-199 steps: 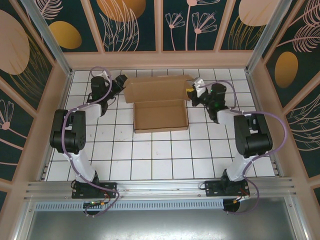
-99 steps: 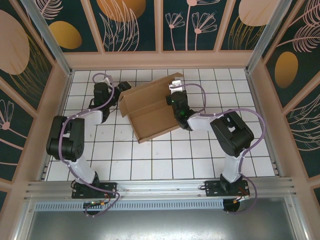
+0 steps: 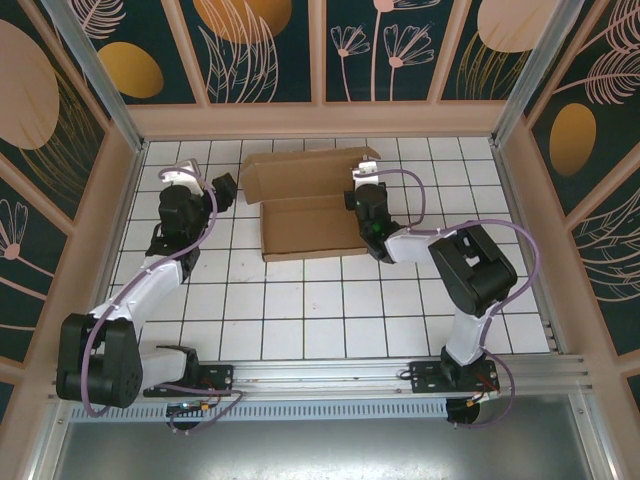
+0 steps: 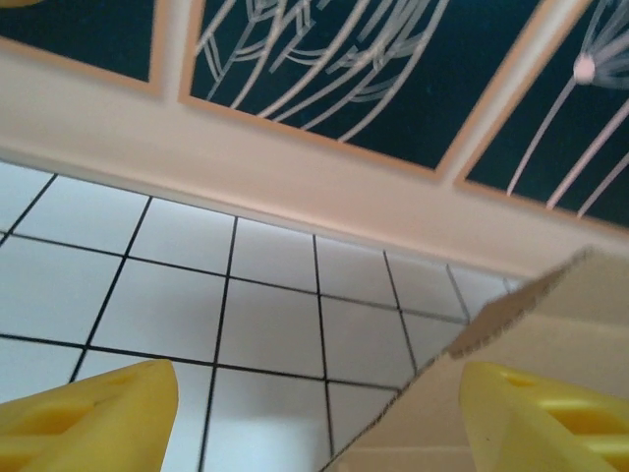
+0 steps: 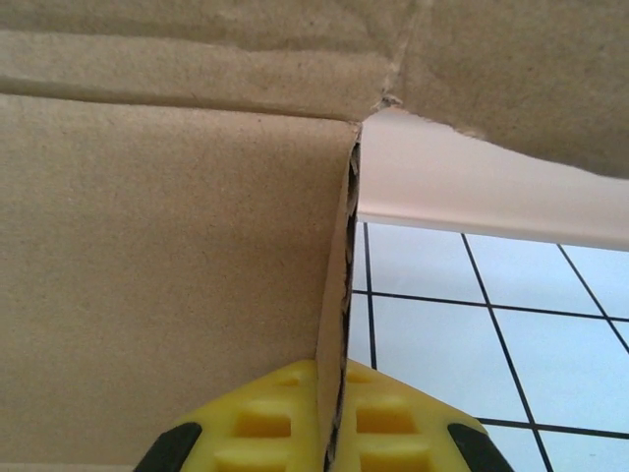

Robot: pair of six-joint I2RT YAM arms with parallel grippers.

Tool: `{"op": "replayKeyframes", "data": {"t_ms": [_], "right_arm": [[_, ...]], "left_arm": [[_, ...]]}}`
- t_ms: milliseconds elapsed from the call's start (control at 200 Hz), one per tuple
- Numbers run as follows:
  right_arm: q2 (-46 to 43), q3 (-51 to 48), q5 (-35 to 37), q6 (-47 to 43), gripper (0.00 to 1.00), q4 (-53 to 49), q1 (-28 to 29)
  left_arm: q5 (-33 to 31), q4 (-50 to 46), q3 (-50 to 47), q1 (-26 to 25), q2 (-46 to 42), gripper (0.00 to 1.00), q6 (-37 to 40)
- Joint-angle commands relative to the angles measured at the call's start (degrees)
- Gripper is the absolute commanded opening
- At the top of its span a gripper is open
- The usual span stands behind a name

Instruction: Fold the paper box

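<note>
The box lies on the far middle of the table. It is a shallow open tray with low walls, and its brown floor is in plain view from wall to wall. Behind the tray the lid flap stands open and leans toward the back wall.

My right gripper is at the tray's right side, near where the tray meets the flap. Seen from that wrist, its yellow fingers are pressed together on the raw edge of an upright cardboard wall, one on each face.

My left gripper sits just beside the box's left end and is spread wide. From the left wrist, one finger is at each lower corner, with tiles between them and nothing pinched.

The flap's far edge runs close to the back wall. The near half of the table is open tile, and a narrow strip of tile separates my left wrist from the left side wall.

From the right wrist, cardboard covers the left and top, leaving a wedge of tiles on the right. The left wrist picture is soft and the frame cuts off the box corner there. I cannot tell whether that cardboard touches my right-hand finger. From above, my right fingertips are hard to make out against the box.
</note>
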Motion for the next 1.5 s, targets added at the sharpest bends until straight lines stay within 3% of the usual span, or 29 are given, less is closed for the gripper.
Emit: {"op": "replayKeyframes", "data": {"t_ms": [0,240,400,455,585,676,786,1061,1306,1496], "right_arm": [[-1.0,-2.79,-4.99,-1.46,0.0,0.44,-0.72],[-0.72,-4.43,-7.77,-1.97,0.0,2.24,-1.7],[-0.24,-4.46,-8.13,-1.65,0.0,2.67,-1.96],[-0.1,-4.45,-8.52,-1.5,0.0,2.81,-2.15],[0.82,-3.85,-9.54,-1.38,0.0,2.37,-1.99],[1.22,-3.34,-9.72,-1.29,0.0,1.8,-1.66],[1.29,-2.64,-8.62,-1.39,0.0,0.46,-0.92],[-0.35,0.42,-5.34,6.74,0.0,-5.29,1.96],[7.77,15.41,17.03,15.09,0.0,-19.27,8.17],[9.25,15.47,16.18,15.25,0.0,-14.35,9.34]], "left_arm": [[5.9,-1.52,0.36,0.12,1.64,0.74,16.53],[19.55,0.8,4.67,1.63,10.95,0.7,28.66],[20.74,5.0,5.8,2.05,16.02,0.66,28.96],[21.57,5.46,6.29,1.99,17.12,0.59,28.77],[24.52,6.44,7.24,1.94,18.16,0.3,27.65],[24.83,7.86,7.13,1.94,17.86,0.15,26.57],[22.14,10.31,6.64,1.68,17.4,0.0,22.9],[8.99,15.25,3.69,-4.6,16.89,0.0,15.88],[-0.96,16.62,3.83,-8.23,16.46,0.0,3.24],[-5.74,20.87,1.0,-9.87,18.52,0.0,-1.82]]}}
